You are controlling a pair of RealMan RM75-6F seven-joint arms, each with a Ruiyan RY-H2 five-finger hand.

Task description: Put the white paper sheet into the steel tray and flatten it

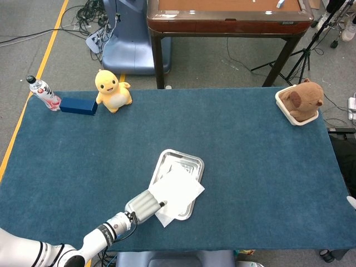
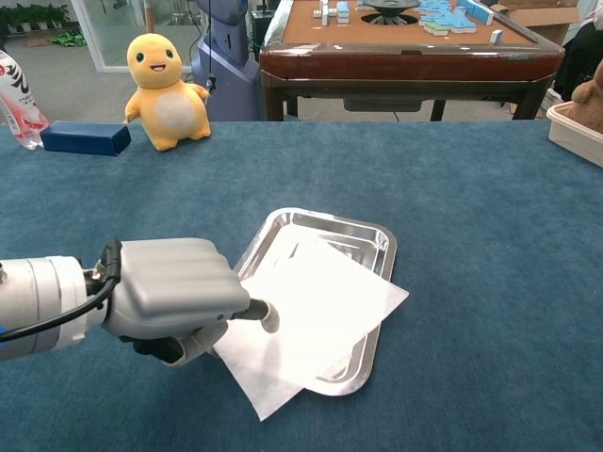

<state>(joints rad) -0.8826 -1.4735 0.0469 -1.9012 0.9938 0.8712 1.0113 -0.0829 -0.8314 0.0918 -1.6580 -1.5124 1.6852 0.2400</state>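
The left robot hand point(image 2: 174, 297) sat low over the table point(image 2: 490, 245), knuckles up, at the near left edge of the paper point(image 2: 311, 315). One fingertip point(image 2: 266, 316) reached out onto the sheet and seemed to press it; the other fingers curled under the palm, so whether they also pinched the paper edge could not be told. Nothing was plainly held.

From that robot hand, the paper spread away to the right and slightly forward. It lay skewed, a corner pointing toward the robot, another hanging past the tray's point(image 2: 377, 234) right rim. The part nearest the robot hand rested on the table, outside the tray's left rim.

The tray lay just beyond and right of the robot hand, its long axis running away from the robot with a slight lean to the right. Its far end showed bare steel.

Judging by this, the sheet needed turning and sliding forward and right. The left robot hand was the nearer one; only a fingertip of the right robot hand was in view.
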